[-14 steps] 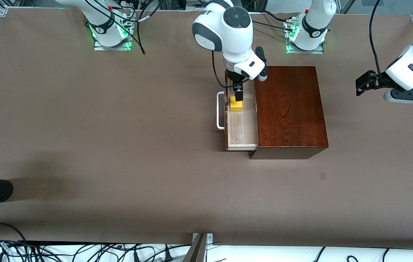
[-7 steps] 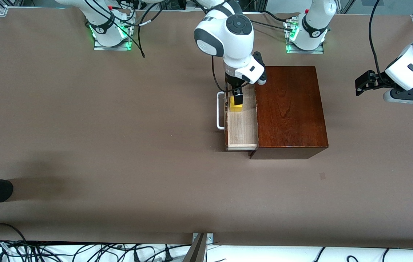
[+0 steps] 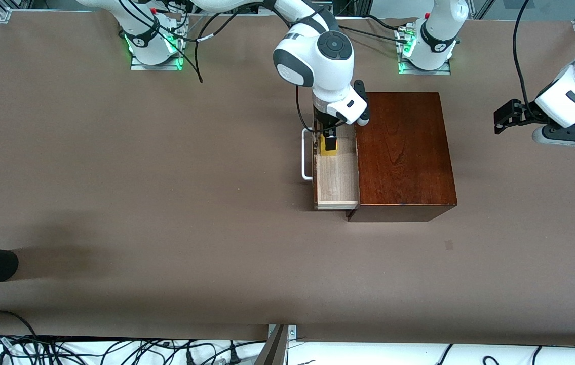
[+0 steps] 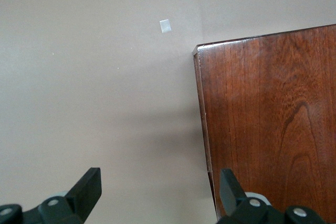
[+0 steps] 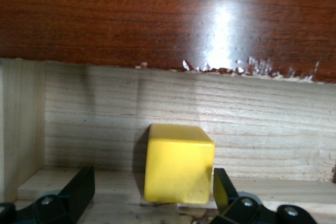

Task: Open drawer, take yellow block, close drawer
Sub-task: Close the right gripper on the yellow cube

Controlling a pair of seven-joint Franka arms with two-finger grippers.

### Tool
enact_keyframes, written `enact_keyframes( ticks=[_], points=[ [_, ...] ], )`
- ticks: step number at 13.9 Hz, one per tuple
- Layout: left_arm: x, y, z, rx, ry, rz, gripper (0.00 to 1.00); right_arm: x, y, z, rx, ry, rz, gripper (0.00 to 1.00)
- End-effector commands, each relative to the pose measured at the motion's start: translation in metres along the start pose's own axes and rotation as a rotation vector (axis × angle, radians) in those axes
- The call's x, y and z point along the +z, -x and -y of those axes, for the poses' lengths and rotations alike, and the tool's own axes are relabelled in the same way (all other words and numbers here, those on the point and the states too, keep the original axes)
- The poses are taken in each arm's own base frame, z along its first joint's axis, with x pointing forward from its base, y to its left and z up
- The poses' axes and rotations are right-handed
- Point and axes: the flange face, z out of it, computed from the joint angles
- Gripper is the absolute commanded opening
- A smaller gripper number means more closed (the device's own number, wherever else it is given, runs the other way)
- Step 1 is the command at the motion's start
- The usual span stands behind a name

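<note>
Front view: the drawer (image 3: 337,175) of the dark reddish-brown box (image 3: 403,152) stands pulled out toward the right arm's end of the table, its white handle (image 3: 307,154) showing. The yellow block (image 3: 329,145) lies in the drawer, in the part farthest from the camera. My right gripper (image 3: 329,138) reaches down into the drawer over the block. My left gripper (image 3: 507,116) waits in the air at the left arm's end of the table, well apart from the box.

Left wrist view: my left gripper's fingers (image 4: 86,190) are spread wide and hold nothing, with bare table and a corner of the box below.

Right wrist view: my right gripper (image 5: 152,195) is fully spread, its fingers either side of the yellow block, which sits on the pale wood floor. I cannot tell whether either finger touches it. I judge the step in hand to be taking the block; next I must squeeze onto it squarely, then lift straight up past the drawer wall.
</note>
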Motion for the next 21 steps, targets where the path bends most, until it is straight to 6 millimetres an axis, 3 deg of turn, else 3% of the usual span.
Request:
enact_keyframes(
  ticks=[1, 7, 8, 9, 10, 11, 13, 14, 18, 21],
  points=[
    [0.0, -0.019, 0.0, -0.007, 0.031, -0.009, 1.0, 0.004, -0.008, -0.003, 0.014, 0.024, -0.003, 1.0],
    [0.003, -0.033, 0.001, -0.007, 0.034, -0.012, 1.0, 0.023, -0.013, -0.001, 0.02, 0.047, 0.0, 1.0],
    [0.003, -0.034, 0.001, -0.007, 0.034, -0.012, 1.0, 0.024, -0.013, -0.001, 0.018, 0.052, 0.002, 0.93],
    [0.003, -0.034, 0.0, -0.005, 0.034, -0.013, 1.0, 0.024, -0.013, -0.001, 0.018, 0.051, 0.003, 0.68],
    [0.003, -0.034, -0.001, -0.004, 0.034, -0.013, 1.0, 0.025, -0.012, -0.002, 0.021, 0.051, 0.005, 0.29],
    [0.003, -0.034, -0.001, -0.004, 0.034, -0.013, 1.0, 0.023, -0.012, -0.002, 0.022, 0.052, 0.005, 0.0],
    [0.003, -0.034, -0.001, -0.004, 0.034, -0.013, 1.0, 0.02, -0.006, -0.009, 0.038, 0.065, 0.019, 0.0],
    [0.003, -0.034, -0.001, -0.004, 0.034, -0.013, 1.0, 0.01, -0.008, -0.008, 0.028, 0.08, 0.02, 0.0],
    [0.003, -0.034, -0.001, -0.004, 0.034, -0.013, 1.0, -0.078, -0.008, -0.019, 0.088, 0.089, 0.043, 0.0],
    [0.003, -0.034, -0.001, -0.005, 0.034, -0.013, 1.0, -0.155, 0.025, -0.041, 0.252, 0.154, 0.034, 0.0]
  ],
)
